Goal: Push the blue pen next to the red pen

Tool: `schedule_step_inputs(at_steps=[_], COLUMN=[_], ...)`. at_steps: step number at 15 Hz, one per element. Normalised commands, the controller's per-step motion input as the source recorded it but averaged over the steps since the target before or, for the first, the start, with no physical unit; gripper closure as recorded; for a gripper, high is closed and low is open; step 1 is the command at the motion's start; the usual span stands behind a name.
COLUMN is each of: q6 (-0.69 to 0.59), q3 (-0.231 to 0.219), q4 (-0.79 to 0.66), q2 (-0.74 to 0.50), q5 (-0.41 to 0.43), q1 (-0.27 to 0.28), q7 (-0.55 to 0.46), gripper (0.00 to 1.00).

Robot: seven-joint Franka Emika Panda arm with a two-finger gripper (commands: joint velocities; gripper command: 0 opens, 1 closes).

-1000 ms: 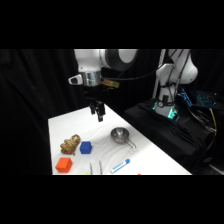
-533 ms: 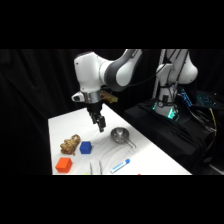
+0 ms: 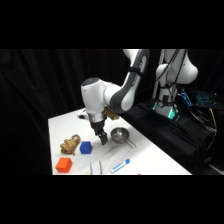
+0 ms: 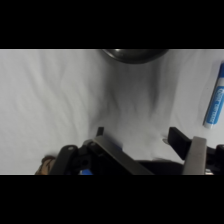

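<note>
Pincer (image 3: pixel 103 139) with fingers apart, low over table (image 3: pixel 60 125), between blue cube (image 3: pixel 85 147) and steel cup (image 3: pixel 119 134); blue pen (image 3: pixel 120 165) lying nearer.

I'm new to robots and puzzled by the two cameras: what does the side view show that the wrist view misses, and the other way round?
Only the side view shows the whole arm, the orange block, the blue cube, the tongs and the table's edges. Only the wrist view shows the gripper's fingers up close, spread apart over bare table. Both show the gripper, the blue pen, the steel cup and the brown toy. The red pen cannot be made out in either.
</note>
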Motion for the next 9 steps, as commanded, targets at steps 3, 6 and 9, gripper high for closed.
schedule_step_inputs(at_steps=[3,6,9], q6=[0.2,0.16,0.14], q3=[-0.02,-0.039,-0.05], q4=[-0.02,-0.01,0.01], q2=[0.09,0.1,0.09], q5=[-0.128,-0.146,-0.137], q1=[0.129,0.133,0.11], q7=[0.21,0.21,0.19], gripper=[0.0,0.0,0.0])
